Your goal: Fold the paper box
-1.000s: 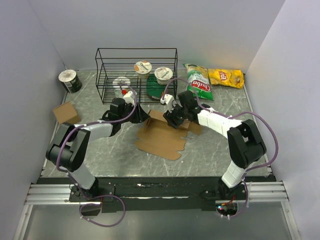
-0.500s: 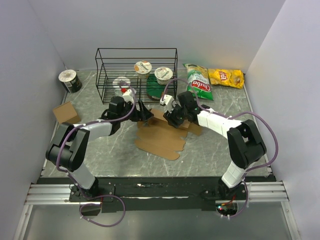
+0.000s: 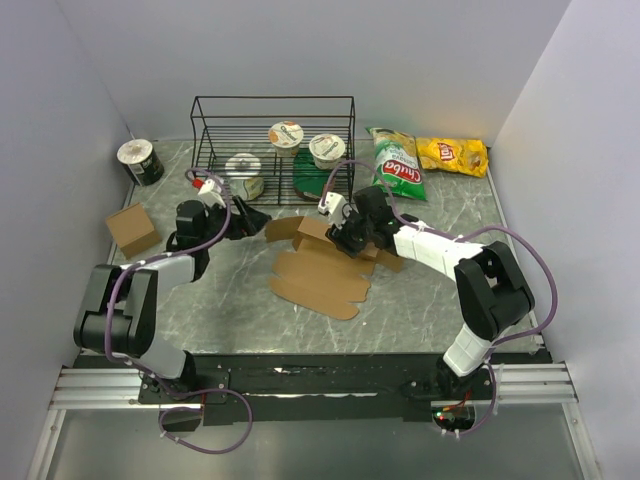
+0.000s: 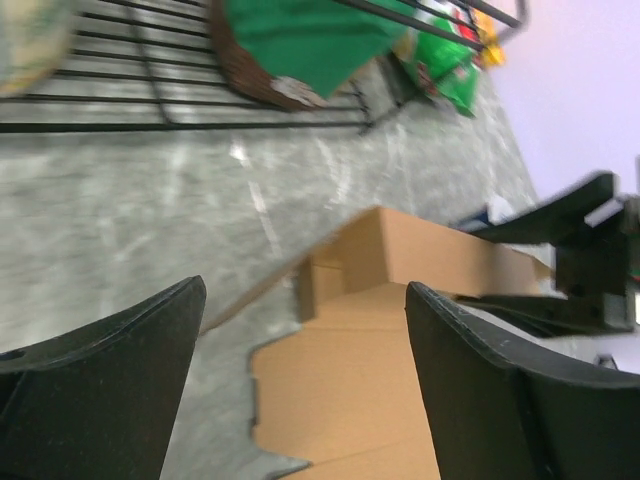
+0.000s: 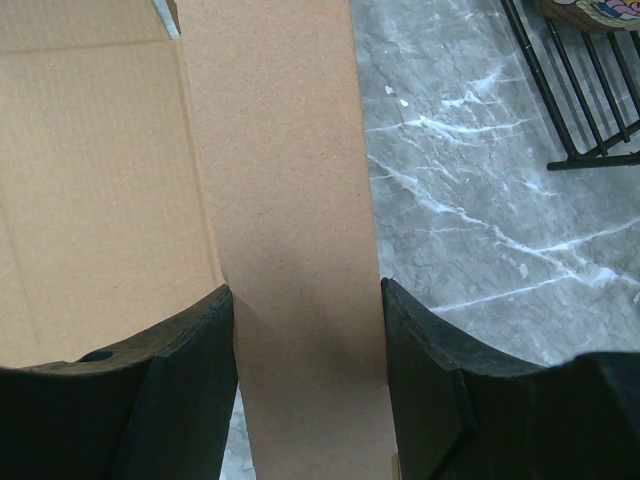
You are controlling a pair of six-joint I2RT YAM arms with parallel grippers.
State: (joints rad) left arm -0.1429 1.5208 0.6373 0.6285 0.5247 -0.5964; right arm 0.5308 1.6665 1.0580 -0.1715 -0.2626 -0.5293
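Your table (image 3: 430,290) carries the box (image 3: 318,278) near its middle, just in front of the wire rack (image 3: 272,130). It is mostly a flat sheet, with the far flap standing up. Your right gripper (image 3: 337,234) pinches that raised flap between both fingers (image 5: 180,390). Your left gripper (image 3: 255,220) hangs just left of the box, its fingers (image 4: 100,380) spread wide and holding nothing.

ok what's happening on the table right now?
Two arms are working on the paper box, a mostly flat brown sheet mid-table. The right gripper is clamped on the box's upturned far side. The left gripper is open, holding nothing, off to the box's left near the wire rack.
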